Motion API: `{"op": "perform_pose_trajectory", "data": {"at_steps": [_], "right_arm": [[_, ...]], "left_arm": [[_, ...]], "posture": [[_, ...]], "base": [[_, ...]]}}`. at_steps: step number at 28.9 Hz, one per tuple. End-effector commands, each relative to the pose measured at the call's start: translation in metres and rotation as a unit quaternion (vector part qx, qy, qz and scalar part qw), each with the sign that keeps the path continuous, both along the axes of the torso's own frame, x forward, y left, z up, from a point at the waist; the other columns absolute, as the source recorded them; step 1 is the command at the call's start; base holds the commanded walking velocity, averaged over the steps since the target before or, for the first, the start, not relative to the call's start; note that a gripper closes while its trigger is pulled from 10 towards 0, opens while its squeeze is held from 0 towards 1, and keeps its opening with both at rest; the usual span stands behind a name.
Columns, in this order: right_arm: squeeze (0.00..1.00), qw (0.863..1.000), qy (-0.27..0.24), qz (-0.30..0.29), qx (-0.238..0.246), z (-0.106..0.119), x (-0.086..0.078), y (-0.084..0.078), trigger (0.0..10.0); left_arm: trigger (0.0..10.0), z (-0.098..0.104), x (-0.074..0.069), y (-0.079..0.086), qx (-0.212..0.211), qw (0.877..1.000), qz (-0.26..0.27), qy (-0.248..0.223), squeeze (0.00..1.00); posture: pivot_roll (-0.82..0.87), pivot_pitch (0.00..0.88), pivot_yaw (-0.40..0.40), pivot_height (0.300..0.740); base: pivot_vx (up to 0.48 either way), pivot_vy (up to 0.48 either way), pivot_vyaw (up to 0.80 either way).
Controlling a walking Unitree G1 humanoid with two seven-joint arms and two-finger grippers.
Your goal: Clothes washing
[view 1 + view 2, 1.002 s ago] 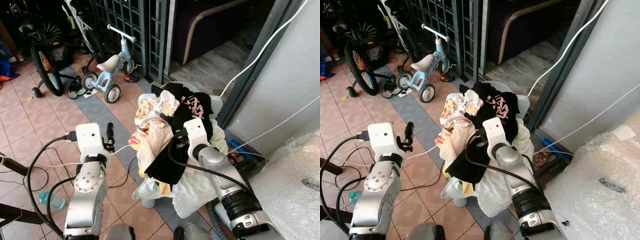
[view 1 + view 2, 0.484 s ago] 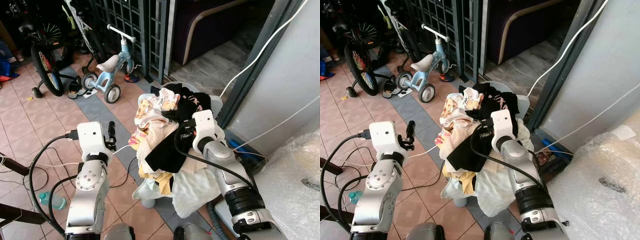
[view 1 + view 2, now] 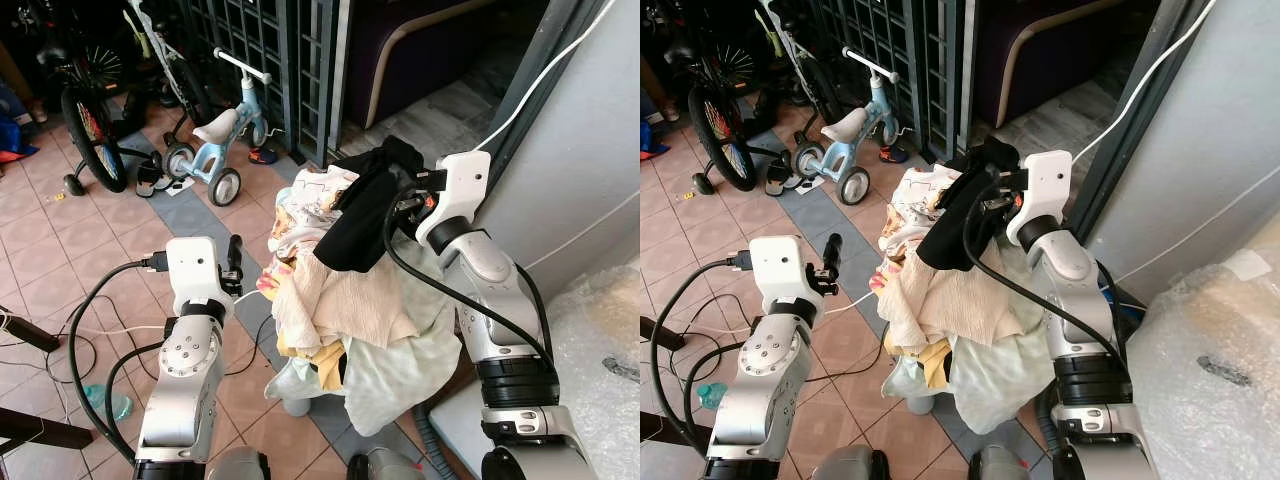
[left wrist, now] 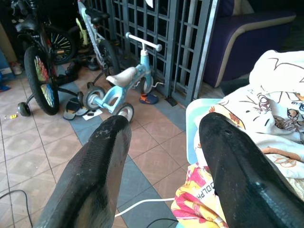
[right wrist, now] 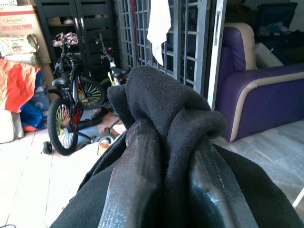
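A tiled floor (image 3: 60, 250) is seen in front of a dark metal grille (image 3: 270, 50), with a grey wall (image 3: 590, 130) on the robot's right and a white cable (image 3: 540, 75) running up it. A purple sofa (image 5: 266, 90) is seen behind the grille. A black bicycle (image 3: 85, 110) and a small blue-and-white balance bike (image 3: 215, 145) are parked by the grille.

A heap of clothes (image 3: 340, 300) is piled in a pale basket (image 4: 199, 111) just ahead of the robot — printed white fabric, a beige piece, pale green cloth hanging down the front, a pink-and-yellow garment at the left edge.

The right gripper (image 5: 164, 180) is raised above the top of the heap, near the wall, and is closed tight on a black garment (image 3: 365, 205). The cloth is bunched between the two fingers and drapes down onto the pile, so it is lifted at one end only.

The left gripper (image 4: 164, 166) is held beside the heap on its left side, over the floor, with fingers spread wide and nothing between them. A white cord (image 4: 142, 204) is seen on the tiles below it — also a green bottle (image 3: 105, 403) lying on the floor by the left arm.
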State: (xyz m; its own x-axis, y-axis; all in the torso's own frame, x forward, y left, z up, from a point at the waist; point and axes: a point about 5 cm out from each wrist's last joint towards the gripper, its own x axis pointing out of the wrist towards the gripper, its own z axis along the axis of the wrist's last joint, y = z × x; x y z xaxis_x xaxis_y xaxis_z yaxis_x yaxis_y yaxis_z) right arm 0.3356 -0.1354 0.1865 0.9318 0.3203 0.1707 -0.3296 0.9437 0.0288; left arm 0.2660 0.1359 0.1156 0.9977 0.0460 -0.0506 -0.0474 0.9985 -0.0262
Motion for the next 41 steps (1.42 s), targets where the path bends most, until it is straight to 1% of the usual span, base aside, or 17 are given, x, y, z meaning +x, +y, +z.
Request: {"op": "perform_pose_trajectory", "data": {"at_steps": [1,6,9,10,11,13,15,17,18,21,24,25,26,30,32,38,41], "right_arm": [[0.00,0.998,-0.062,0.013,0.002,0.030,0.000,0.004,0.0],[0.00,0.993,-0.103,0.046,-0.014,0.048,-0.002,0.011,0.0],[0.00,0.987,-0.159,0.022,0.011,0.086,0.005,0.002,0.0],[0.00,0.987,-0.159,0.022,0.011,0.086,0.005,0.002,0.0],[0.00,0.981,-0.196,0.003,0.002,0.112,0.008,-0.006,0.0],[0.00,0.977,-0.213,-0.016,-0.015,0.123,0.010,-0.013,0.0],[0.00,0.976,-0.215,-0.020,-0.018,0.124,0.010,-0.014,0.0],[0.00,0.977,-0.181,-0.096,-0.053,0.099,0.008,-0.036,0.0],[0.00,0.977,-0.181,-0.096,-0.053,0.099,0.008,-0.036,0.0],[0.00,0.968,-0.167,-0.172,-0.073,0.080,0.001,-0.057,0.0],[0.00,0.944,-0.183,-0.259,-0.087,0.084,-0.003,-0.082,0.0],[0.00,0.944,-0.183,-0.259,-0.087,0.084,-0.003,-0.082,0.0],[0.00,0.930,-0.197,-0.292,-0.104,0.094,-0.001,-0.095,0.0],[0.00,0.930,-0.183,-0.306,-0.088,0.099,0.006,-0.107,0.0],[0.00,0.929,-0.174,-0.315,-0.091,0.097,0.008,-0.109,10.0],[0.00,0.930,-0.169,-0.314,-0.091,0.094,0.010,-0.107,10.0],[0.00,0.932,-0.163,-0.309,-0.094,0.085,0.011,-0.101,10.0]], "left_arm": [[10.0,-0.002,0.001,-0.001,0.006,1.000,-0.005,0.003,0.00],[10.0,-0.001,0.004,-0.003,0.008,1.000,-0.008,-0.004,0.00],[10.0,0.000,0.008,-0.005,0.005,1.000,-0.011,-0.009,0.00],[10.0,0.000,0.008,-0.005,0.005,1.000,-0.011,-0.009,0.00],[10.0,0.001,0.011,-0.008,0.002,1.000,-0.015,-0.013,0.00],[10.0,0.002,0.013,-0.010,0.003,1.000,-0.016,-0.014,0.00],[10.0,0.002,0.014,-0.011,0.004,1.000,-0.016,-0.014,0.00],[10.0,0.000,0.013,-0.017,0.002,1.000,-0.017,-0.005,0.00],[10.0,0.000,0.013,-0.017,0.002,1.000,-0.017,-0.005,0.00],[10.0,-0.001,0.012,-0.017,0.003,1.000,-0.018,-0.005,0.00],[10.0,-0.002,0.011,-0.015,0.008,1.000,-0.020,-0.002,0.00],[10.0,-0.002,0.011,-0.015,0.008,1.000,-0.020,-0.002,0.00],[10.0,-0.002,0.011,-0.016,0.012,1.000,-0.026,-0.004,0.00],[10.0,-0.001,0.013,-0.017,0.015,0.999,-0.030,-0.009,0.00],[10.0,-0.001,0.012,-0.017,0.016,0.999,-0.030,-0.010,0.00],[10.0,0.000,0.011,-0.014,0.018,0.999,-0.023,-0.016,0.00],[10.0,0.000,0.011,-0.011,0.018,0.999,-0.023,-0.016,0.00]], "posture": [[0.03,0.035,0.007,0.740],[0.03,0.012,0.008,0.740],[0.01,0.000,0.009,0.740],[0.01,0.000,0.009,0.740],[0.01,0.000,0.009,0.740],[0.00,0.000,0.009,0.740],[0.00,0.000,0.009,0.740],[0.00,0.000,0.009,0.740],[0.00,0.000,0.009,0.740],[0.00,0.004,0.012,0.740],[-0.01,0.012,0.023,0.740],[-0.01,0.012,0.023,0.740],[-0.02,0.015,0.029,0.740],[-0.02,0.018,0.022,0.740],[-0.01,0.020,0.019,0.740],[0.00,0.025,0.017,0.740],[0.00,0.028,0.020,0.740]], "base": [[0.000,0.000,0.00],[0.000,0.000,0.00],[0.000,0.000,0.00],[0.000,0.000,0.00],[0.000,0.000,0.00],[0.000,0.000,0.00],[0.000,0.000,0.00],[0.000,0.000,0.00],[0.000,0.000,0.00],[0.000,0.000,0.00],[0.000,0.000,0.00],[0.000,0.000,0.00],[0.000,0.000,0.00],[0.000,0.000,-0.17],[0.000,0.000,-0.80],[0.000,0.000,-0.80],[0.000,-0.379,-0.80]]}}
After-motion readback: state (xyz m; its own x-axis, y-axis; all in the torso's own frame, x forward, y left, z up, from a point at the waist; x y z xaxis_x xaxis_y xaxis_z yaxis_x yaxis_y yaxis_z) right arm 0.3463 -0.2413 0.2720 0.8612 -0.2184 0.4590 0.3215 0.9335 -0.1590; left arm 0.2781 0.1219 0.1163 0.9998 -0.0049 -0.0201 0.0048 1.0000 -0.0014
